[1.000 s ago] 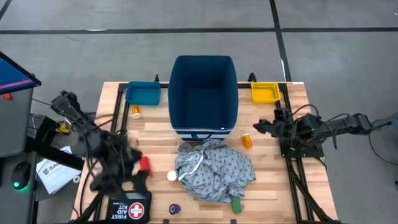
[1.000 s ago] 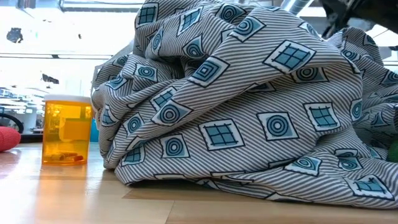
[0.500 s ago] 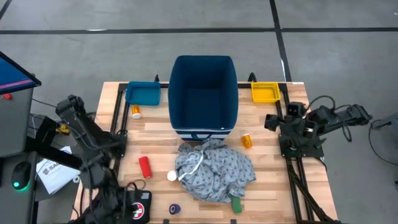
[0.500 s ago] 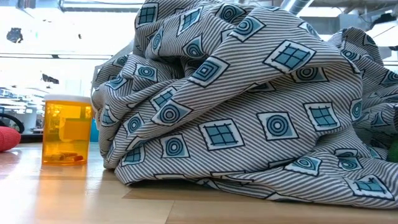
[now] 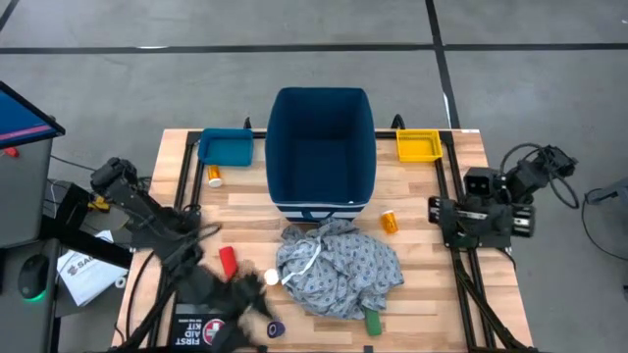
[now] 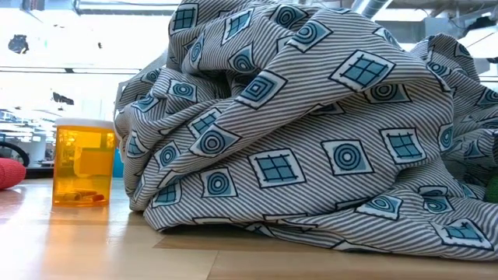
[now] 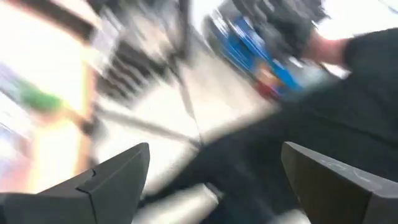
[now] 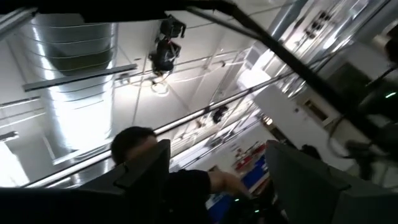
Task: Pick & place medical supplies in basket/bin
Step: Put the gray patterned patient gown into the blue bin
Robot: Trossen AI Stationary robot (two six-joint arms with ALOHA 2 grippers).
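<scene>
— Gown point(image 5: 339, 268) position? Grippers?
— Lower centre, below the bin point(image 5: 321, 147). Left gripper point(image 7: 211, 180) at lower left: fingers wide apart, empty. Right gripper point(image 8: 214, 180) at far right: fingers parted, holding nothing.

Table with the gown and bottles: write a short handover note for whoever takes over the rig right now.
Left gripper: open, empty, high over the table's front left, near the white bottle and red cylinder.
Right gripper: open, empty, drawn back off the table's right edge.
Gown lies heaped in front of the blue bin; orange bottles, green cylinder and blue roll sit loose on the table.
Done: nothing; bin, teal tray and yellow tray look empty.
Left: everything.
</scene>
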